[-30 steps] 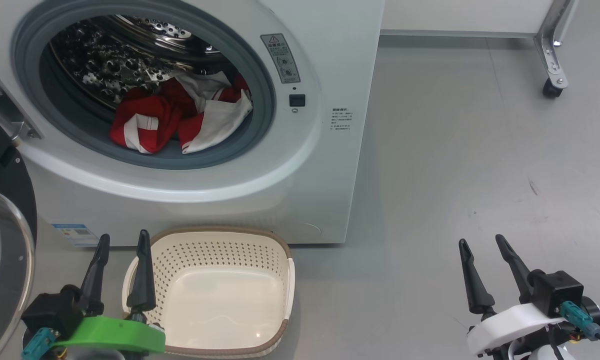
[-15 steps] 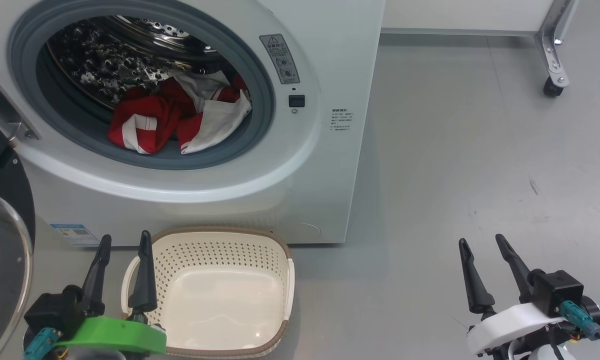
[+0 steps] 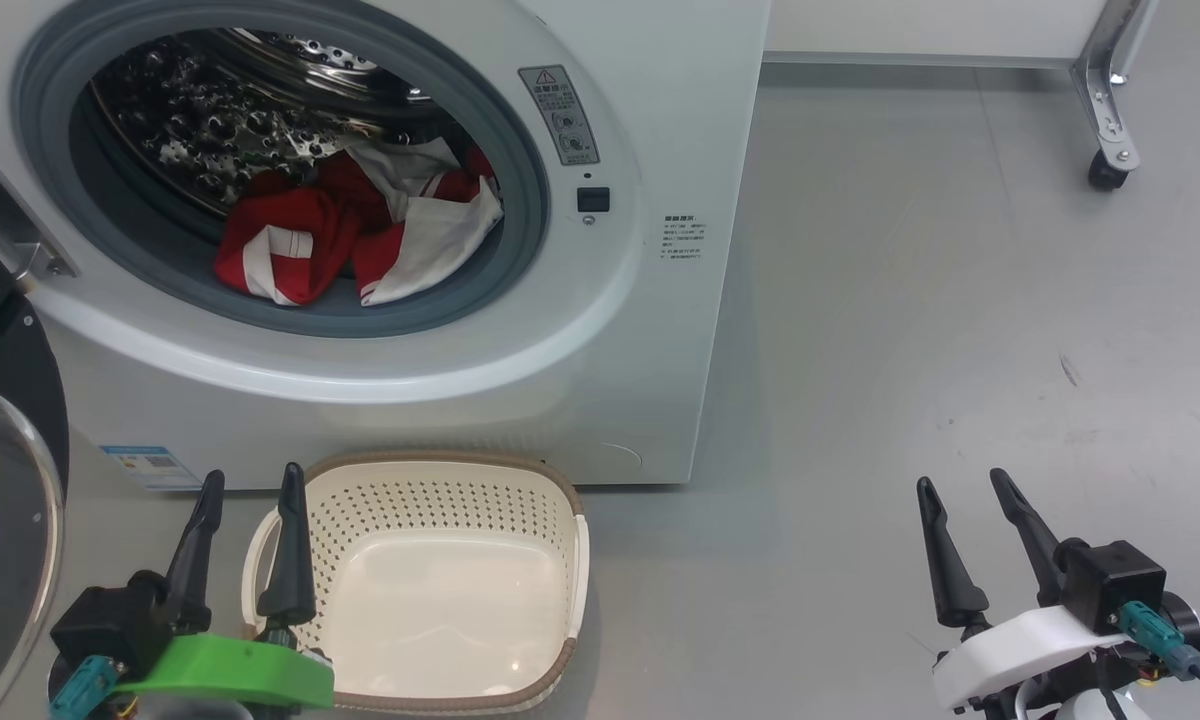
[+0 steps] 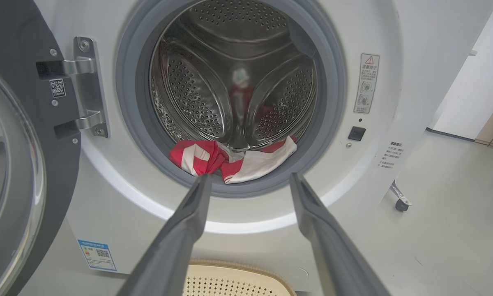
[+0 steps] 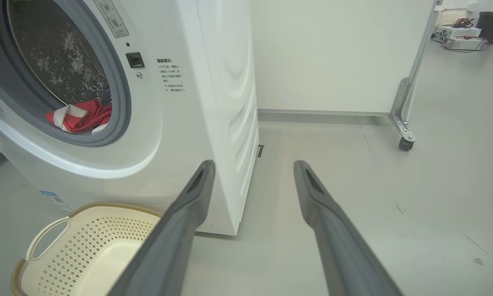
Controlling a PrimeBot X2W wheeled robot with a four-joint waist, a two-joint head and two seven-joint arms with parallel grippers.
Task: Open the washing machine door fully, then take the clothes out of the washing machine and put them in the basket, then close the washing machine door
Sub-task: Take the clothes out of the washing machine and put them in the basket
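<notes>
The white washing machine [image 3: 650, 330] has its black door [image 3: 5, 470] swung out to the left on its hinge [image 4: 84, 86]. Red and white clothes [image 3: 355, 235] lie at the bottom front of the steel drum [image 4: 234, 74]. An empty cream basket [image 3: 430, 590] rests on the floor in front of the machine. My left gripper [image 3: 250, 485] is open, low at the basket's left end, and holds nothing. My right gripper [image 3: 960, 485] is open over bare floor, well right of the machine. The left wrist view has the clothes [image 4: 230, 158] just beyond my fingertips [image 4: 201, 183].
Grey floor [image 3: 960, 300] stretches to the right of the machine. A white panel on a metal leg with a caster [image 3: 1105, 170] is at the far right. A blue label [image 3: 150, 465] is on the machine's lower left front.
The head view is nearly unchanged, and the machine and basket sit in about the same place. Both grippers stay open and in place.
</notes>
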